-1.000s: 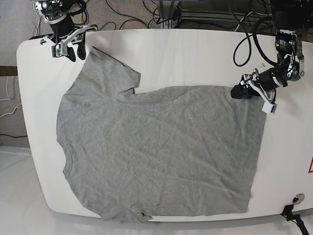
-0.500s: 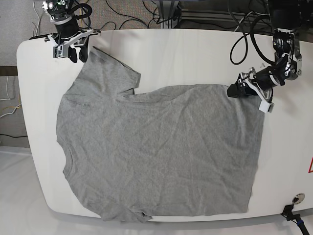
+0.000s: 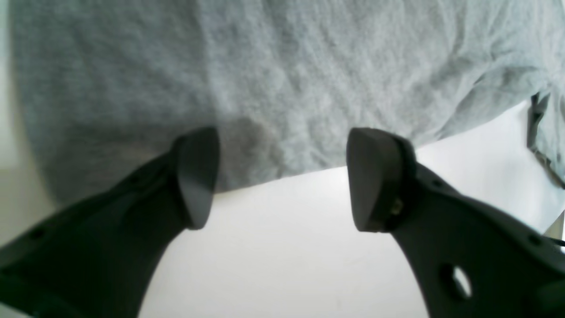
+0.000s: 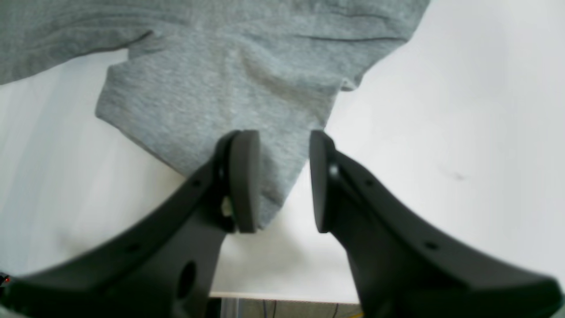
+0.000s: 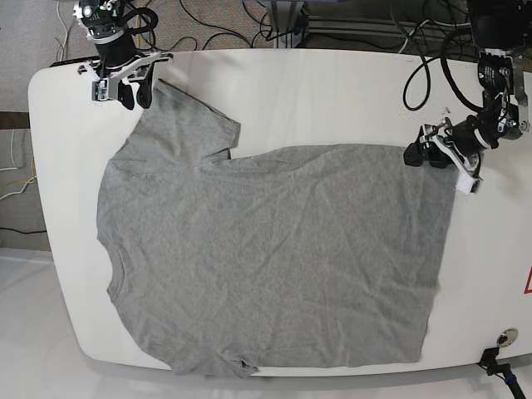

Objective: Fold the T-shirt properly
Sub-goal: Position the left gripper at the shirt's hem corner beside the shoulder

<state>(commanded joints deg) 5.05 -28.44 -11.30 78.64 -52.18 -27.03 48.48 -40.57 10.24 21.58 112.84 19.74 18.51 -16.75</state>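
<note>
The grey T-shirt (image 5: 266,249) lies spread flat on the white table (image 5: 332,91), collar to the left and hem to the right. At the hem's far corner my left gripper (image 5: 434,160) stands open. In the left wrist view its fingers (image 3: 196,176) are both over the far side edge of the shirt (image 3: 282,66), which runs across from one to the other; the gripper's middle (image 3: 287,181) sits on that edge. My right gripper (image 5: 125,87) is at the far sleeve. In the right wrist view it (image 4: 280,181) is narrowly open, with the sleeve's tip (image 4: 212,88) lying between its fingers.
Cables (image 5: 224,25) and a metal frame run behind the table's far edge. A red-and-white sticker (image 5: 527,283) and a round metal fitting (image 5: 505,337) sit at the right rim. The table edge passes close below the right gripper (image 4: 282,296).
The left gripper has slid right along the far side edge to the shirt's corner. The right gripper has shifted slightly right, onto the sleeve tip.
</note>
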